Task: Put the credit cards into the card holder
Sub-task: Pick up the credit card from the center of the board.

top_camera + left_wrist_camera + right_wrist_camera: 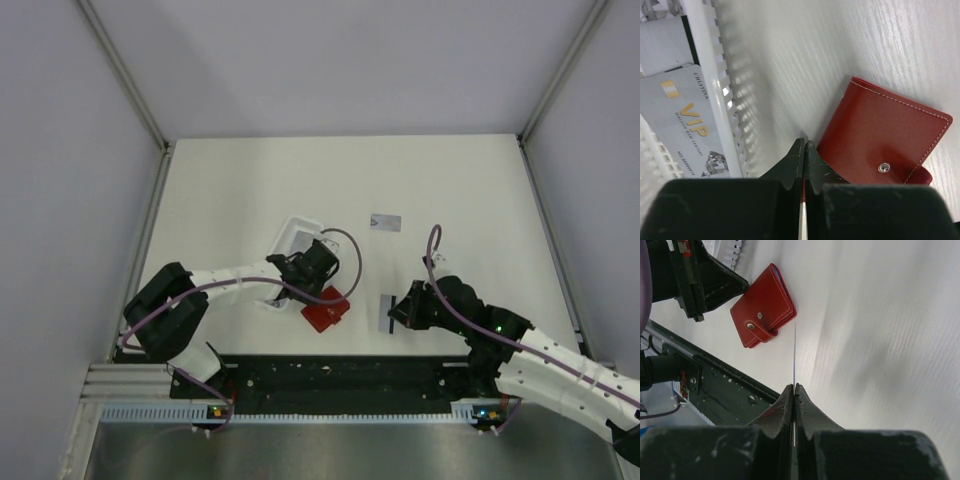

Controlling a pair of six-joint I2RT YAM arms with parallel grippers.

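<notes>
The red card holder point(328, 310) lies closed on the table, its clasp tab unsnapped; it also shows in the left wrist view point(880, 135) and the right wrist view point(762, 307). My left gripper point(318, 285) is shut, its tips point(804, 142) at the holder's left edge, between it and the white tray. My right gripper point(398, 312) is shut on a grey credit card point(386, 313), seen edge-on as a thin line point(794, 352) sticking out of the tips point(794, 386), right of the holder. Another grey card point(386, 222) lies flat on the table farther back.
The long white slotted tray point(290, 245) stands left of the holder, with a pale VIP card point(685, 130) in it beside its ribbed wall point(715, 100). A black rail point(725, 385) runs along the table's near edge. Grey walls enclose the table.
</notes>
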